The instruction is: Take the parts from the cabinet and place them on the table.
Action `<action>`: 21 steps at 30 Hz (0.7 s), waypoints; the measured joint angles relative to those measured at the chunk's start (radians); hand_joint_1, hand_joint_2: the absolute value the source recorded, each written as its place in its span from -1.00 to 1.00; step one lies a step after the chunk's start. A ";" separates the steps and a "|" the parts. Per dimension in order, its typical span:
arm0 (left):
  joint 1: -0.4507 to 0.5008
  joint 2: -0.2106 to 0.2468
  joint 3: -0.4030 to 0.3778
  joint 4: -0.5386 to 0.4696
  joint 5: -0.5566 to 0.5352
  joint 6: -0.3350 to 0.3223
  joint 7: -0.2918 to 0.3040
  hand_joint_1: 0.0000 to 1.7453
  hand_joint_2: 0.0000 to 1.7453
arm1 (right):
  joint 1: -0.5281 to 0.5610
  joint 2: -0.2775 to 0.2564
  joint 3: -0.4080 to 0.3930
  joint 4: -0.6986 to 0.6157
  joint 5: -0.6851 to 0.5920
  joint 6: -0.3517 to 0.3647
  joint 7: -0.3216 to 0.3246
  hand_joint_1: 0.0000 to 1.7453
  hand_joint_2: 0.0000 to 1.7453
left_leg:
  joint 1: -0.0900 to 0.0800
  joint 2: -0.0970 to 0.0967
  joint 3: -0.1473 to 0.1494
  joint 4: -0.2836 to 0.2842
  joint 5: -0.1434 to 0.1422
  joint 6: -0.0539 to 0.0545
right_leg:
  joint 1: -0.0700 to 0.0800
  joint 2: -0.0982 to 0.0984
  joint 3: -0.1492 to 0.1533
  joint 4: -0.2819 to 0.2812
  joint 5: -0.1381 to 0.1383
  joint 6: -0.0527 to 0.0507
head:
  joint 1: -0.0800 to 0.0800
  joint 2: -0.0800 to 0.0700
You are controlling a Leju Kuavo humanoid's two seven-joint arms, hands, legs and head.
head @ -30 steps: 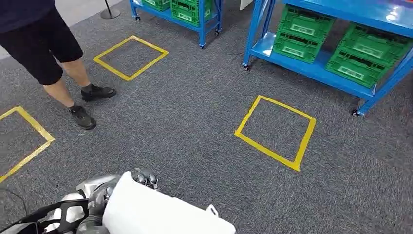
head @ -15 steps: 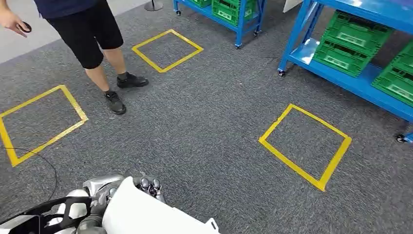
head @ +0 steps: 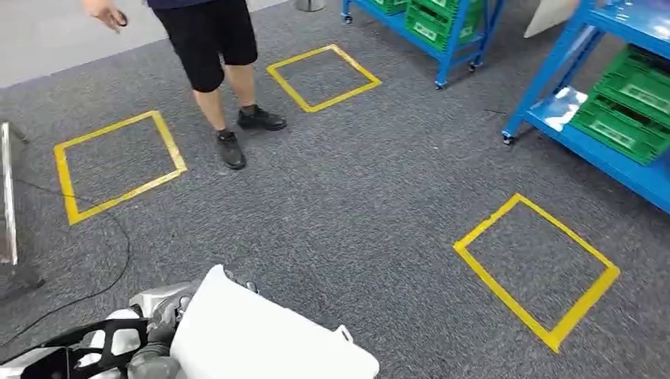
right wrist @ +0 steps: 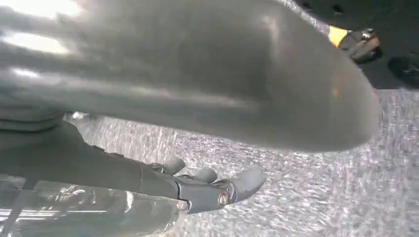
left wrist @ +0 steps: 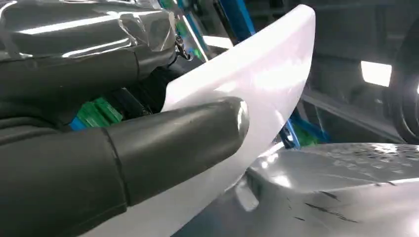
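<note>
My left hand (left wrist: 148, 148) grips the white plastic part (head: 261, 335): thumb pressed across its face in the left wrist view, the part low at my left side in the head view. Grip looks firm; the part is clear of my body.

Right hand (right wrist: 207, 190) hangs over the grey carpet (head: 355, 205), fingers loosely apart, nothing in them.

Since a second ago the whole head view has swung. The yellow taped square (head: 537, 268) near my right slid further right, and a second square (head: 118, 162) plus a black cable (head: 111, 260) came further in on the left. That is me turning, not things moving. The part stayed put in my hand.

The person in black shorts (head: 213, 47) stands between two of the squares, now nearer picture centre.

Far right, the blue rack (head: 600, 150) with green crates (head: 632, 110) is sliding out of view; a second rack (head: 442, 47) sits at the back.

Judgement: pick is done, I'm mid-turn away from the racks, carrying. No surface in sight yet, so placing is still ahead. Watch the cable and the person on the way.
</note>
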 joint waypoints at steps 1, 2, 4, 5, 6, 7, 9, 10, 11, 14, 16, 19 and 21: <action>-0.005 -0.001 -0.001 0.002 -0.003 -0.003 -0.001 1.00 -1.00 | -0.002 -0.009 0.003 0.016 0.000 -0.007 -0.006 -1.00 -1.00 | 0.000 -0.012 0.000 0.000 0.002 0.003 | -0.002 0.044 -0.030 0.063 -0.031 -0.008 | 0.000 0.000; -0.007 -0.001 -0.003 0.003 -0.004 -0.013 -0.004 1.00 -1.00 | -0.003 -0.017 0.009 0.032 0.000 -0.011 -0.007 -1.00 -1.00 | 0.002 -0.029 -0.001 0.001 0.005 0.007 | -0.002 0.067 -0.075 0.150 -0.063 -0.012 | 0.006 0.000; -0.007 0.001 -0.007 0.007 0.001 -0.032 -0.013 1.00 -1.00 | -0.003 -0.032 0.017 0.052 0.000 -0.019 -0.009 -1.00 -1.00 | 0.002 -0.062 -0.002 0.001 0.004 0.007 | -0.004 0.080 -0.157 0.291 -0.098 -0.007 | 0.006 0.000; -0.007 0.002 -0.010 0.011 0.008 -0.041 -0.019 1.00 -1.00 | -0.004 -0.036 0.020 0.063 0.000 -0.022 -0.009 -1.00 -1.00 | 0.003 -0.082 0.000 0.002 0.004 0.006 | -0.007 0.081 -0.175 0.299 -0.087 0.001 | 0.007 0.000; -0.007 0.003 -0.013 0.013 0.009 -0.044 -0.022 1.00 -1.00 | -0.006 -0.037 0.023 0.071 0.000 -0.024 -0.010 -1.00 -1.00 | 0.004 -0.098 0.001 0.003 0.003 0.004 | -0.012 0.082 -0.165 0.258 -0.058 0.014 | 0.008 0.000; -0.009 0.003 -0.014 0.015 0.010 -0.045 -0.025 1.00 -1.00 | -0.008 -0.040 0.026 0.078 0.000 -0.027 -0.010 -1.00 -1.00 | 0.007 -0.114 0.003 0.006 0.001 0.001 | -0.017 0.085 -0.135 0.174 -0.014 0.029 | 0.008 0.000; -0.014 0.003 -0.014 0.017 0.010 -0.047 -0.027 1.00 -1.00 | -0.012 -0.043 0.027 0.090 0.000 -0.028 -0.011 -1.00 -1.00 | 0.010 -0.141 -0.001 0.020 -0.008 -0.011 | -0.035 0.142 -0.065 -0.001 0.058 0.050 | 0.009 0.000; -0.015 0.003 -0.015 0.019 0.011 -0.050 -0.030 1.00 -1.00 | -0.014 -0.045 0.028 0.099 0.000 -0.029 -0.011 -1.00 -1.00 | 0.005 -0.154 -0.005 0.027 -0.014 -0.021 | -0.021 0.151 -0.063 -0.002 0.059 0.035 | 0.014 0.000; -0.018 0.003 -0.016 0.019 0.011 -0.051 -0.030 1.00 -1.00 | -0.018 -0.047 0.028 0.103 0.000 -0.029 -0.011 -1.00 -1.00 | 0.005 -0.160 -0.009 0.029 -0.015 -0.025 | -0.023 0.137 -0.056 -0.003 0.064 0.014 | 0.014 0.000; -0.020 0.006 -0.015 0.020 0.011 -0.052 -0.032 1.00 -1.00 | -0.028 -0.050 0.032 0.108 0.000 -0.029 -0.011 -1.00 -1.00 | 0.015 -0.181 -0.014 0.029 -0.014 -0.037 | -0.021 0.116 -0.054 -0.005 0.068 -0.007 | 0.013 0.000; -0.029 0.008 -0.015 0.021 0.015 -0.053 -0.034 1.00 -1.00 | -0.029 -0.053 0.035 0.113 -0.001 -0.029 -0.015 -1.00 -1.00 | 0.015 -0.093 -0.041 0.089 -0.052 -0.045 | -0.019 0.097 -0.050 -0.007 0.065 -0.022 | 0.006 0.000; -0.032 0.010 -0.017 0.026 0.020 -0.055 -0.035 1.00 -1.00 | -0.020 -0.058 0.035 0.123 -0.002 -0.030 -0.017 -1.00 -1.00 | 0.023 -0.035 -0.166 0.332 -0.157 -0.055 | -0.010 0.056 -0.049 -0.007 0.060 -0.030 | 0.003 0.000; -0.032 0.013 -0.017 0.031 0.020 -0.055 -0.035 1.00 -1.00 | -0.020 -0.059 0.035 0.127 -0.002 -0.031 -0.017 -1.00 -1.00 | 0.022 -0.032 -0.175 0.341 -0.137 -0.052 | -0.005 0.030 -0.048 -0.007 0.057 -0.032 | 0.004 0.000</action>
